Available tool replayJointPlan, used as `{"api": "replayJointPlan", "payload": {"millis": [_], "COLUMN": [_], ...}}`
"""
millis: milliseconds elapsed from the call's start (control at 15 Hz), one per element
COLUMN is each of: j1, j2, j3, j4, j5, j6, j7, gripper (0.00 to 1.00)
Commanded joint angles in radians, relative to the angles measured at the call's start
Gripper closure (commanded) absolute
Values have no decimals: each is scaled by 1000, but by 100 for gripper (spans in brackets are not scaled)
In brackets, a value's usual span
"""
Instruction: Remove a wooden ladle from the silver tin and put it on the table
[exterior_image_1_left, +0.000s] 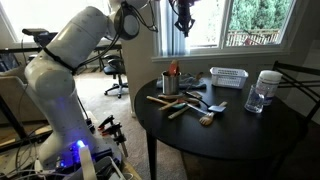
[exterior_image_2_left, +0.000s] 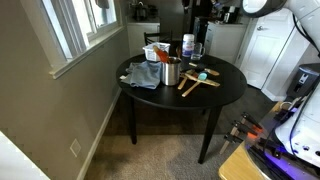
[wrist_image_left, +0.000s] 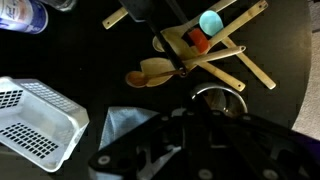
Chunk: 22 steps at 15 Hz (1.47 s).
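The silver tin (exterior_image_1_left: 170, 84) stands on the dark round table (exterior_image_1_left: 240, 130) with utensil handles sticking out of it. It also shows in the other exterior view (exterior_image_2_left: 171, 72), and its rim shows in the wrist view (wrist_image_left: 218, 99). Several wooden utensils (exterior_image_1_left: 186, 103) lie on the table beside the tin, also seen in the wrist view (wrist_image_left: 190, 52) together with a light blue-headed tool (wrist_image_left: 212, 22). My gripper (exterior_image_1_left: 183, 22) hangs high above the tin, apart from everything. In the wrist view it is a dark mass (wrist_image_left: 205, 150), and its fingers cannot be made out.
A white slotted basket (exterior_image_1_left: 228, 76) and a white tub with a white lid (exterior_image_1_left: 262, 91) stand at the back of the table. A grey cloth (exterior_image_2_left: 143, 75) lies beside the tin. Chairs and a window surround the table.
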Motion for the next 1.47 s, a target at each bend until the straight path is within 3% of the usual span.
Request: {"api": "replayJointPlan", "payload": {"millis": [0, 667, 733, 800, 867, 1133, 1200, 1400], "j1": [-18, -27, -27, -26, -26, -19, -24, -22], "j2": [16, 76, 75, 75, 76, 81, 134, 134], "j3": [10, 15, 17, 19, 21, 36, 40, 47], "j4": [-46, -51, -51, -50, -49, -46, 40, 41], "j5": [24, 40, 43, 47, 53, 78, 38, 48], "j6": [-28, -39, -40, -39, -36, -27, -51, -51], "j7": [19, 22, 25, 26, 28, 38, 0, 7], "gripper": [92, 93, 89, 68, 66, 42, 59, 42]}}
